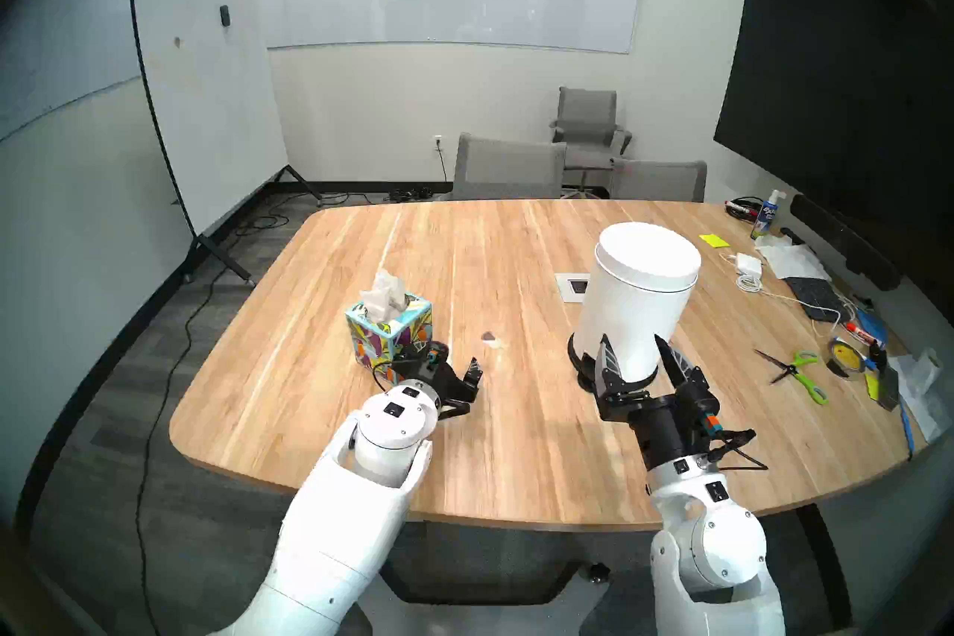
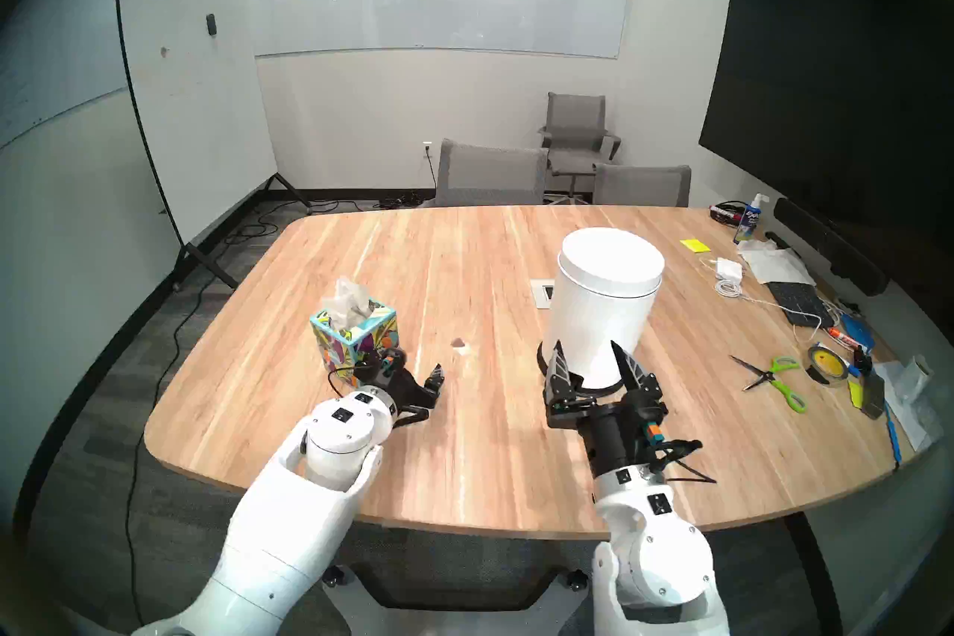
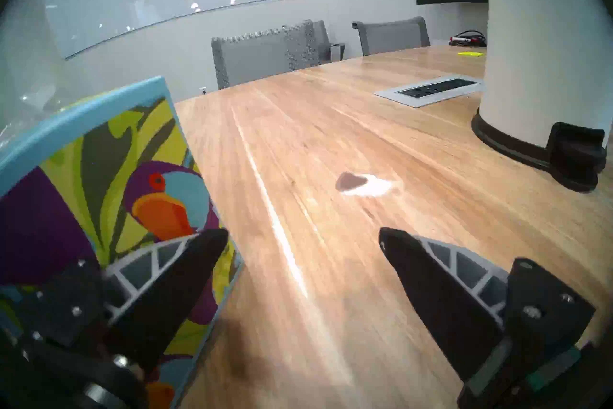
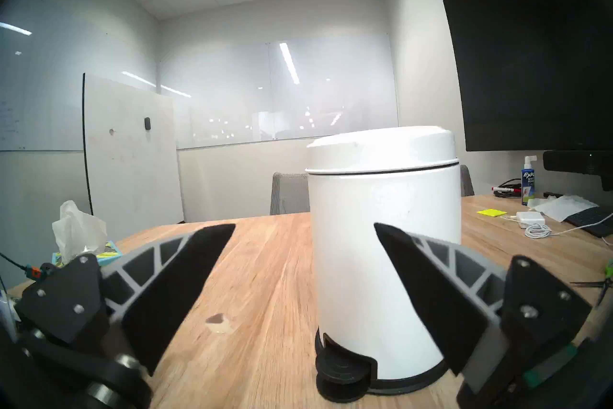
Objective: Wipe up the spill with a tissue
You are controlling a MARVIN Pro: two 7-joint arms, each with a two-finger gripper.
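Just one spill point(image 1: 488, 337), one tissue point(image 1: 386, 297), two claws.

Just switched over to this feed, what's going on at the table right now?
Nothing is held yet. The left gripper is open, low over the table beside the tissue box, with a tissue sticking out of its top. The spill lies unwiped just ahead. The right gripper hangs open near the white bin.

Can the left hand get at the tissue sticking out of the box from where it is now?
Probably yes. The left hand is open, empty and right beside the box. The tissue stands clear above the top with nothing over it, though the hand sits lower and must rise first.
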